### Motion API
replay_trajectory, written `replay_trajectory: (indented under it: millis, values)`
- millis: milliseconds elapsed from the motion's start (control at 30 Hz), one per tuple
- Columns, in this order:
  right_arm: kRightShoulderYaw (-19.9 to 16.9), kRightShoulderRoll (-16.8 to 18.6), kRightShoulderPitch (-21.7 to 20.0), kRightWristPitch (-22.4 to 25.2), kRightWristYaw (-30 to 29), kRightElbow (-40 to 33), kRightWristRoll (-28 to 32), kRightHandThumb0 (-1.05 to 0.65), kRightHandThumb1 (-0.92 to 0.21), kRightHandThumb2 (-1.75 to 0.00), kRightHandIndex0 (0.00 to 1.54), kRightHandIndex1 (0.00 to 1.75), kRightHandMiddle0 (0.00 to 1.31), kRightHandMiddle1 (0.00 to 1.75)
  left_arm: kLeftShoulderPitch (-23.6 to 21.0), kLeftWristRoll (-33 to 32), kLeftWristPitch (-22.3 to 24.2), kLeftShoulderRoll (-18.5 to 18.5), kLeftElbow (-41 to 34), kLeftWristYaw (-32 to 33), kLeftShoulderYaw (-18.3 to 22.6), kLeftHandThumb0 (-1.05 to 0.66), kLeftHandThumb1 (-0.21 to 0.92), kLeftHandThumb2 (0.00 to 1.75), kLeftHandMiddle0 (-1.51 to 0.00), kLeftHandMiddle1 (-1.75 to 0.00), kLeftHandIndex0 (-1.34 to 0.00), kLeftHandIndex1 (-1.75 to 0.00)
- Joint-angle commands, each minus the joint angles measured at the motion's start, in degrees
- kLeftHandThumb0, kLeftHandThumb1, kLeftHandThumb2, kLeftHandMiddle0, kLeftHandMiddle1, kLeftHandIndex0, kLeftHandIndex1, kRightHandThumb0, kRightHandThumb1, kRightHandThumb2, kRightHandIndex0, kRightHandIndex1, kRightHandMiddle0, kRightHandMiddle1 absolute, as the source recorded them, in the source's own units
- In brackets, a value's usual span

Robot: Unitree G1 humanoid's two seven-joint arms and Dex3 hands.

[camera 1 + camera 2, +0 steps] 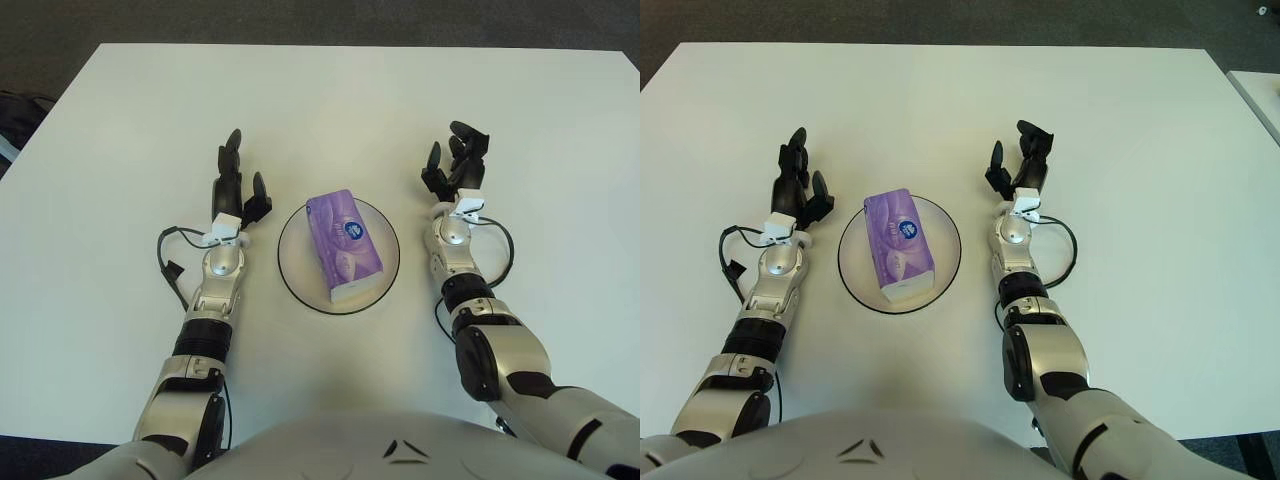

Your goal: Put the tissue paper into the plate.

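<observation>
One soft purple tissue pack (pixel 346 246) on round plate (pixel 300 282)

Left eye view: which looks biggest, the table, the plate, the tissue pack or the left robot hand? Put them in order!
1. Table, by far the biggest.
2. Plate.
3. Tissue pack, lying inside the plate.
4. Left robot hand, open beside the plate. It looks close to the pack in size, so those two are hard to rank.
</observation>
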Motion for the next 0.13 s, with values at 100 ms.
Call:
replay_trajectory:
  millis: [100]
  values:
    - [0.8, 3.9, 14.9, 3.4, 3.3, 5.3, 0.6, -0.33, -0.62, -0.9, 0.28, 0.73, 0.02, 1.13, 4.8, 1.6, 1.3, 0.3, 5.0, -0.1, -0.3, -0.81, 0.92, 0.92, -0.19, -0.02, 0.0, -0.51]
